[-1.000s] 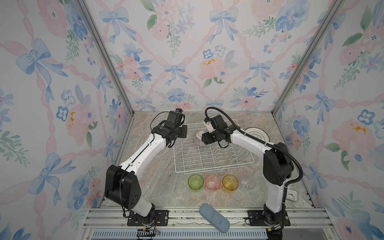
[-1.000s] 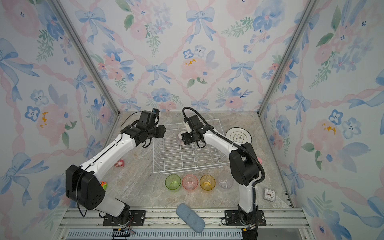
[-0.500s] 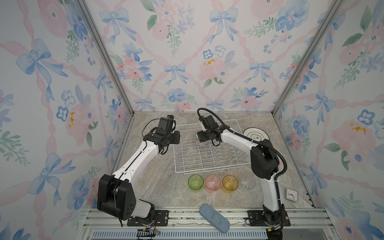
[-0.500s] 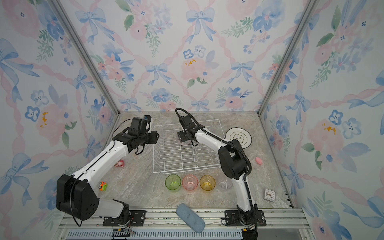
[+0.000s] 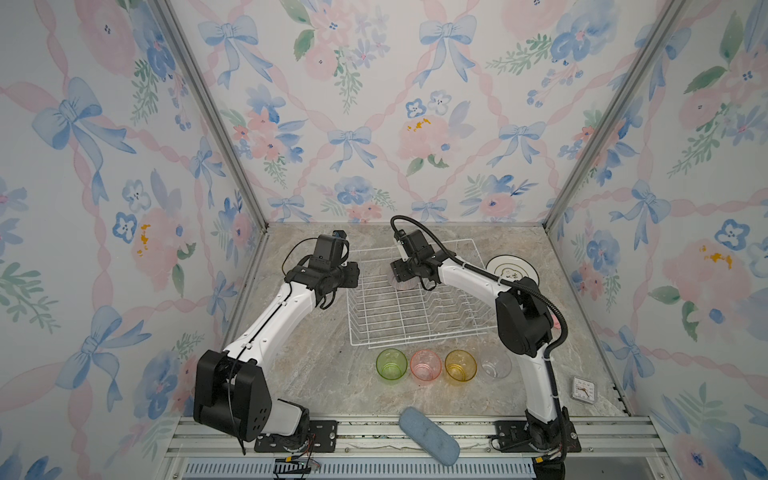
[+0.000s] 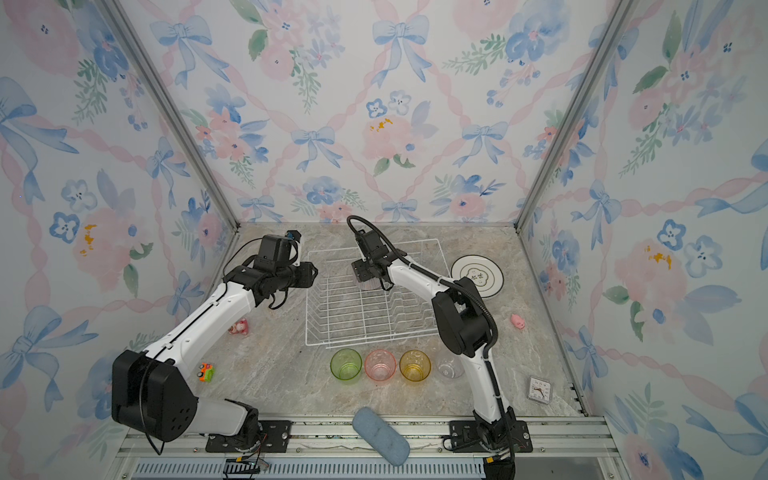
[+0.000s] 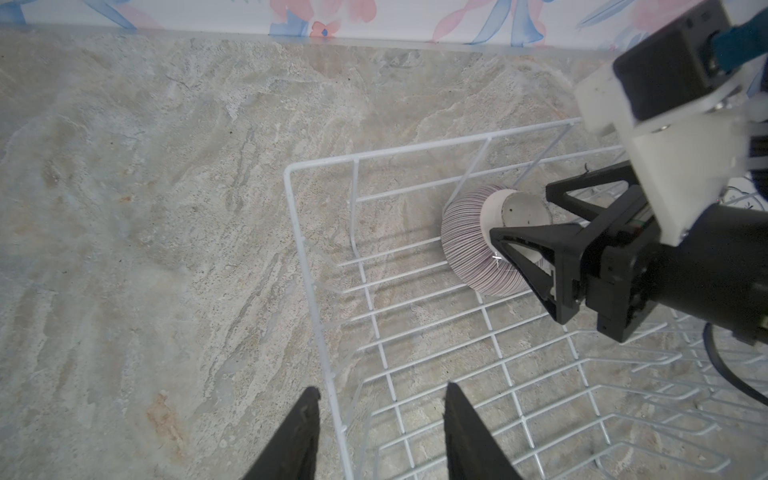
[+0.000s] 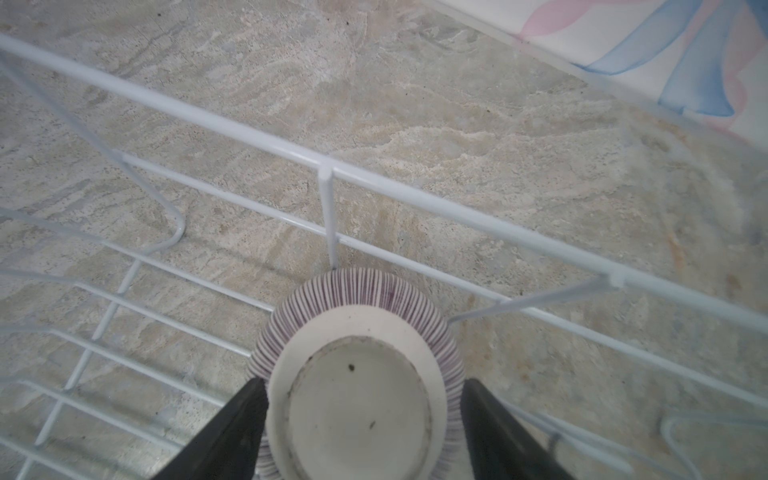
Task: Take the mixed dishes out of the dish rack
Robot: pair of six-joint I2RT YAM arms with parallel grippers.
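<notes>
The dish rack (image 5: 399, 316) stands mid-table and holds only the striped ribbed bowl (image 8: 353, 299), tipped with its foot up near the back left corner. My right gripper (image 8: 363, 382) is open and straddles the bowl, its fingers close against both sides; the bowl still rests on the wires. From the left wrist view, the bowl (image 7: 469, 232) shows between those fingers. My left gripper (image 7: 382, 392) is open and empty, astride the rack's left rim wire. A stack of plates (image 5: 512, 272) lies right of the rack. Green (image 5: 391, 365), pink (image 5: 425, 365), yellow (image 5: 460, 365) and clear (image 5: 496, 365) tumblers line its front.
A blue oblong pad (image 5: 428, 434) lies on the front rail. A small square clock (image 5: 584, 388) sits at front right and a pink toy (image 6: 517, 321) right of the rack. Two small toys (image 6: 239, 327) (image 6: 205, 371) lie under the left arm. Walls close three sides.
My right gripper has shifted left and come down around the bowl. My left gripper has moved from the rack's back left corner to its left rim. The bowl has stayed put.
</notes>
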